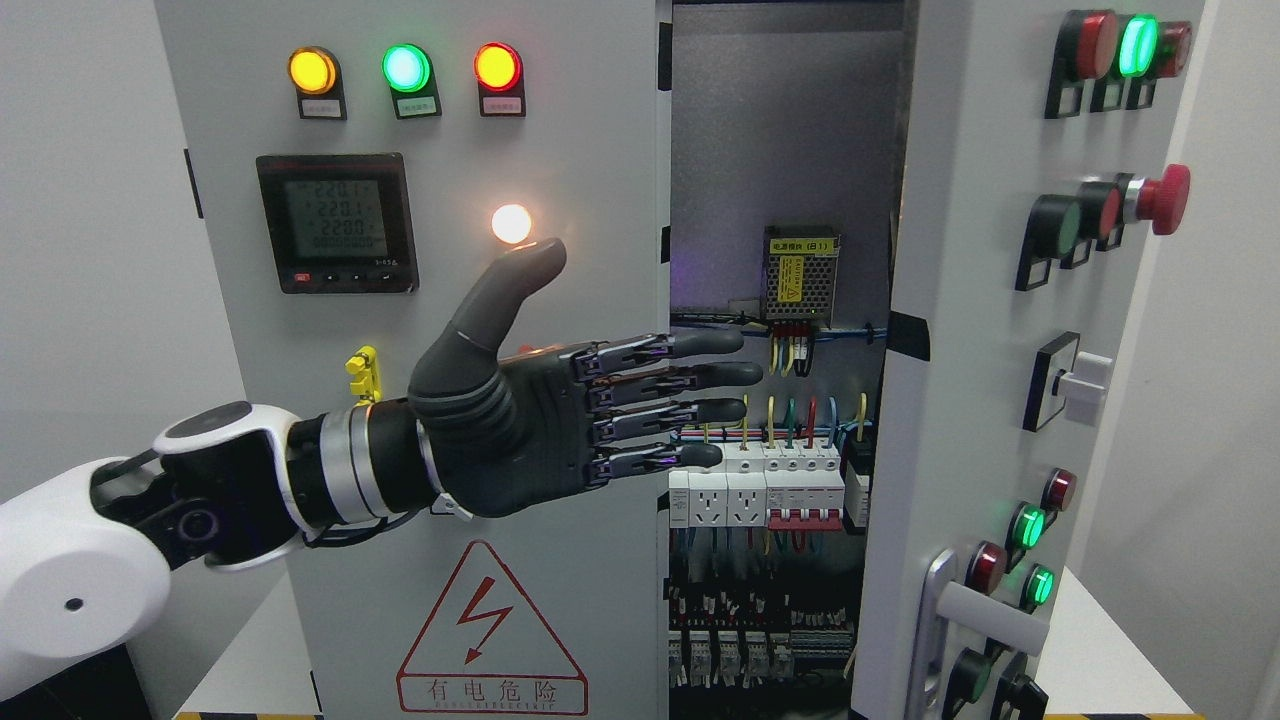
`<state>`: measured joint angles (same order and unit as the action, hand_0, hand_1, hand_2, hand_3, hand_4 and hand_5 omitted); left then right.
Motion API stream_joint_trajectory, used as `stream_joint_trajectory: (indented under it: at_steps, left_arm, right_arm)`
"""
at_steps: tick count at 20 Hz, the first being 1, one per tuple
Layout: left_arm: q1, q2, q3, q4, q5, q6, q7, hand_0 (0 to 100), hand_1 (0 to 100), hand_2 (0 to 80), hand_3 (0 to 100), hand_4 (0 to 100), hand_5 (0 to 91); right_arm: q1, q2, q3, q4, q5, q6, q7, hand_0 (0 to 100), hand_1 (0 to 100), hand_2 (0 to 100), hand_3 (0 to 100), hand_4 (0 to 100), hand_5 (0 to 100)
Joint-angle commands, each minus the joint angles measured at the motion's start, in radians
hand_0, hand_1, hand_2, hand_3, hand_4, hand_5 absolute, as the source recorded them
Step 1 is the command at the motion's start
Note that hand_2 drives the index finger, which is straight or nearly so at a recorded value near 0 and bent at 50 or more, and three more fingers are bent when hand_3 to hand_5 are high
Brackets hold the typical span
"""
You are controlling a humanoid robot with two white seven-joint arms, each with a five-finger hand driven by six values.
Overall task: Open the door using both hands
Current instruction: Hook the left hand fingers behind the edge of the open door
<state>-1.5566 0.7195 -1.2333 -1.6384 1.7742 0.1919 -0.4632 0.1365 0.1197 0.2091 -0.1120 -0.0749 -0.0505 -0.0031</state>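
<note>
1. Right door (985,330), at frame right, stands upright and swung open, its long axis vertical.
2. Left hand (560,410), mid-frame, has fingers (700,375) straight, spread, holding nothing, pointing right into the gap.

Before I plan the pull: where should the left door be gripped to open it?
Likely its free right edge, hooked from the gap side. The left hand has its fingers extended past that edge; no handle shows on the left door.
</note>
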Motion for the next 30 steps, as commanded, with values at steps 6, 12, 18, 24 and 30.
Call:
stream_joint_trajectory:
  at_steps: [6, 12, 18, 24, 30]
  left_arm:
    - [-0.008, -0.287, -0.006, 0.101, 0.007, -0.002, 0.006, 0, 0, 0.0, 0, 3, 0.0]
    - [0.006, -0.370, 0.041, 0.152, -0.004, 0.006, 0.046, 0, 0, 0.0, 0, 3, 0.0]
    - [0.021, -0.428, 0.044, 0.187, -0.027, 0.006, 0.063, 0, 0, 0.0, 0, 3, 0.0]
    - [0.035, -0.480, 0.072, 0.187, -0.065, 0.007, 0.094, 0, 0, 0.0, 0, 3, 0.0]
    - [0.061, -0.566, 0.095, 0.187, -0.144, 0.015, 0.097, 0, 0, 0.0, 0, 3, 0.0]
  right_arm:
    - [0.000, 0.000, 0.001, 0.000, 0.000, 0.000, 0.000, 0, 0, 0, 0, 0, 0]
    - [0.000, 0.000, 0.000, 0.000, 0.000, 0.000, 0.000, 0, 0, 0, 0, 0, 0]
    - [0.000, 0.000, 0.000, 0.000, 0.000, 0.000, 0.000, 0, 0, 0, 0, 0, 0]
    - [0.000, 0.000, 0.001, 0.000, 0.001, 0.000, 0.000, 0, 0, 0, 0, 0, 0]
    - [0.000, 0.000, 0.000, 0.000, 0.001, 0.000, 0.000, 0, 0, 0, 0, 0, 0]
